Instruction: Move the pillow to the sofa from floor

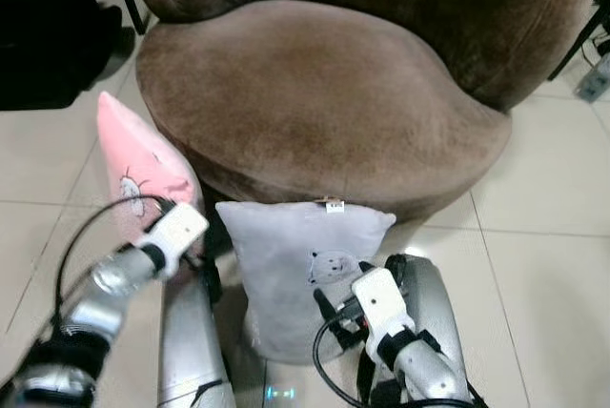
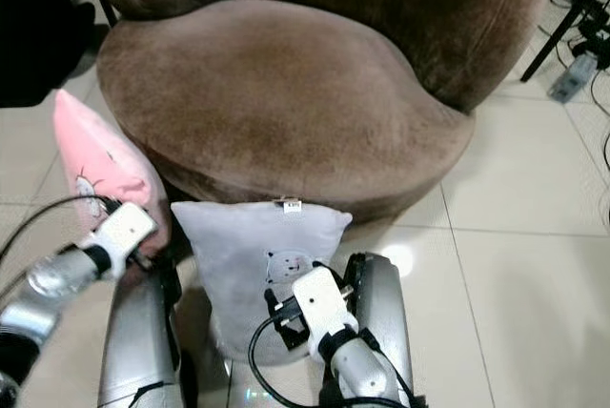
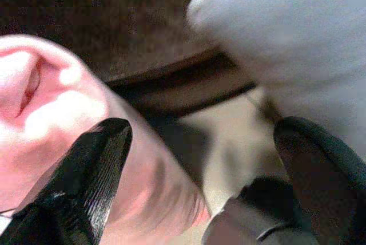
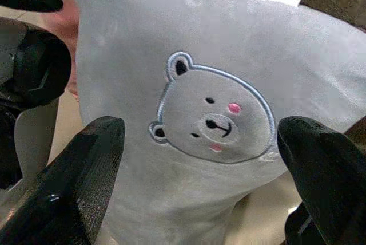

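A grey pillow [image 1: 291,270] with a bear face [image 4: 214,113] stands on the floor, leaning against the front of the brown round sofa [image 1: 324,93]. To its left a pink pillow [image 1: 138,165] leans on the same sofa. My right gripper [image 4: 200,182] is open just in front of the grey pillow, with a finger on either side of the bear face and not touching it. My left gripper [image 3: 200,170] is open too, low in the gap between the two pillows, one finger [image 3: 86,182] against the pink pillow. The sofa seat is bare.
A black bag-like thing [image 1: 48,27] lies at the far left beside the sofa. Dark stand legs and a power strip [image 1: 593,79] are at the far right. Light tiled floor [image 1: 543,265] lies open to the right. My silver legs [image 1: 191,341] stand right in front of the pillows.
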